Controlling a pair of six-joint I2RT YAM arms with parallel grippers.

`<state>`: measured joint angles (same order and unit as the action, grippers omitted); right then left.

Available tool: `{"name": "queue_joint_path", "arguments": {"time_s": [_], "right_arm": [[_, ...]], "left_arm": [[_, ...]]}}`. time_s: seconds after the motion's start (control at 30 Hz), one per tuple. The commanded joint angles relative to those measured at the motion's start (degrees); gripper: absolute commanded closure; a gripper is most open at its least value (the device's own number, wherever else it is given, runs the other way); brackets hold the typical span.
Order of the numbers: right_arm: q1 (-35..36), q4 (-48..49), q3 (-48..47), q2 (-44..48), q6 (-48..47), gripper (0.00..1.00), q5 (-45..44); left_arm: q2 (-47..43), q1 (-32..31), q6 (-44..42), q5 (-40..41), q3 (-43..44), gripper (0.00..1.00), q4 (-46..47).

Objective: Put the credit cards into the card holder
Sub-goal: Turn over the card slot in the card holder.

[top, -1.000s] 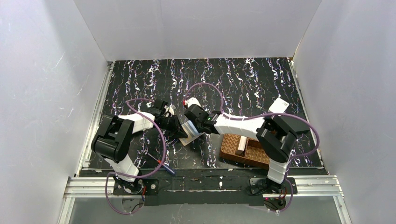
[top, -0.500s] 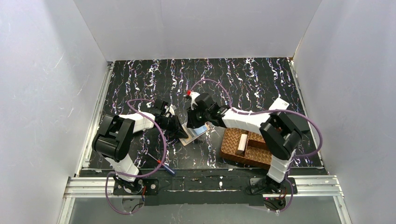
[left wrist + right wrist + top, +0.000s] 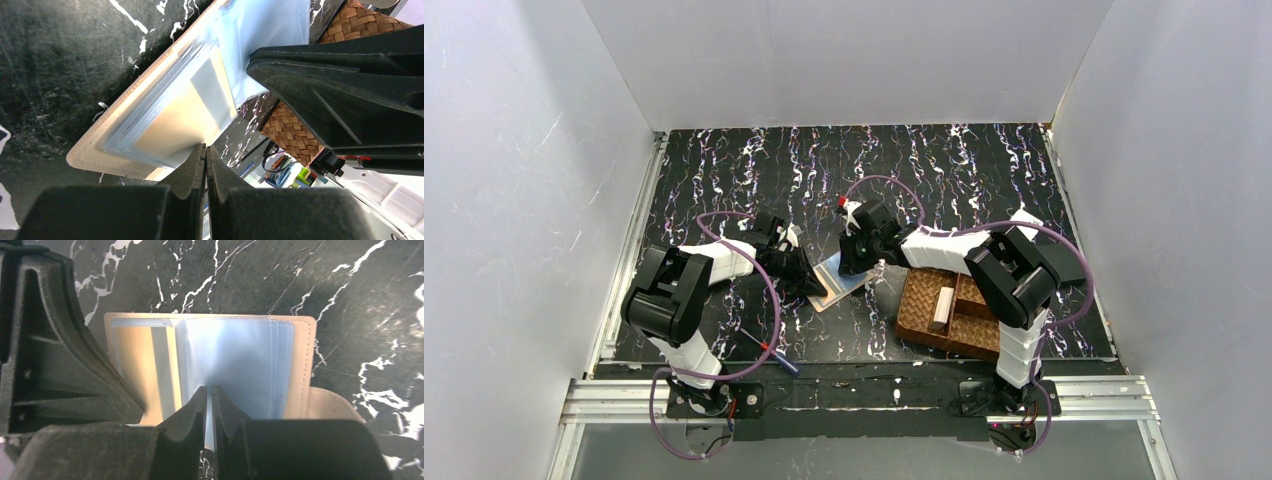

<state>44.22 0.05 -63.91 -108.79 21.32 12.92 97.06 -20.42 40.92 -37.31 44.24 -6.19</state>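
Note:
The card holder (image 3: 837, 284) lies open on the black marbled table, tan inside, with clear sleeves (image 3: 235, 360). One tan credit card with a pale band (image 3: 150, 367) sits in its left sleeve and also shows in the left wrist view (image 3: 185, 112). My left gripper (image 3: 206, 148) is shut, with its tips against the holder's edge (image 3: 809, 285). My right gripper (image 3: 210, 389) stands over the holder's middle (image 3: 862, 262). Its jaws are drawn almost together, and a pale sleeve leaf shows in the thin gap. No other cards can be made out.
A brown woven divided basket (image 3: 921, 318) stands right of the holder, with a whitish oblong piece (image 3: 943, 306) in it. A blue-and-red-handled screwdriver (image 3: 774, 353) lies near the front edge by the left arm's base. White walls enclose the table.
My right gripper has come down a little over the holder, and its jaws have drawn in. The left gripper has stayed at the holder's left edge.

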Motion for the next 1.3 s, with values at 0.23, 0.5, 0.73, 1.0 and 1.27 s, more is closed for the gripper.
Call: {"name": "queue_joint_path", "arguments": {"time_s": [0.23,0.5,0.73,1.0,1.27], "right_arm": [[-0.51,-15.14,-0.35,0.67,-6.87,0.81,-26.89],[-0.20,-15.76,-2.35,4.87,-7.96,0.67,-19.90],[-0.10,-12.39,-4.33,9.30,-4.06,0.44,-2.71],[-0.34,-16.07,-3.89,15.54,-3.40,0.41,-14.34],[-0.55,-17.97,-1.58,13.75,-5.19,0.57,-21.82]], "left_arm": [[0.30,0.90,-4.78,10.36,-2.21,1.00,-8.93],[-2.78,0.89,-6.95,8.26,2.87,0.98,-13.72],[-5.84,0.89,-6.30,3.87,5.76,0.91,-14.27],[-8.10,0.29,-2.74,-3.22,6.58,0.84,-8.77],[-1.73,-2.93,2.49,-5.76,10.21,0.83,-2.09]]}}
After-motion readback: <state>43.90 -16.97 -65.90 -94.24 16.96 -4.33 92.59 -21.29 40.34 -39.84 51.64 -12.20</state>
